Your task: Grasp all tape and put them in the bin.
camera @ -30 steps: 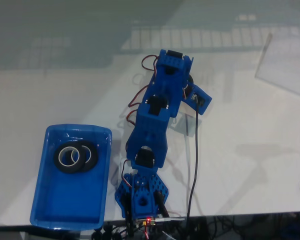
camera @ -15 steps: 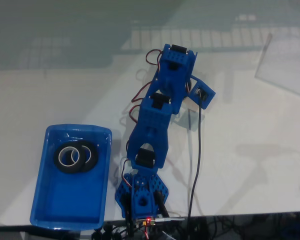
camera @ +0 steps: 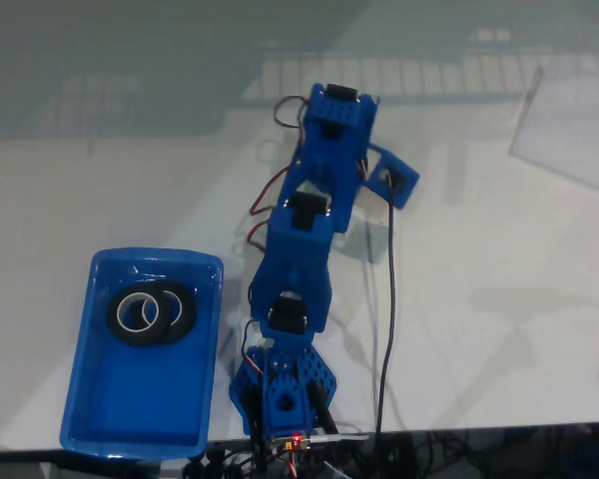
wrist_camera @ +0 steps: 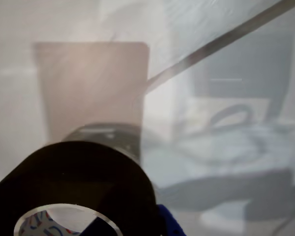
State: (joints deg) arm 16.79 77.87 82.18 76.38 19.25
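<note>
Here, two black tape rolls point(camera: 152, 313) lie overlapping inside the blue bin point(camera: 130, 429), at about nine o'clock from the arm's base point(camera: 283, 389) in the fixed view. Close in the wrist view, a third tape roll point(wrist_camera: 81, 189) sits at seven o'clock against a blue gripper point(wrist_camera: 169, 223) part; the claw is clamped on it.

Blue arm point(camera: 301, 249) stretched up the fixed view from its base point(camera: 282, 391) at the bottom edge, leaning slightly right, wrist camera bracket point(camera: 391, 182) jutting to its right, a blue gripper part at the wrist view's bottom edge, jaws clamped on a tape roll
</note>
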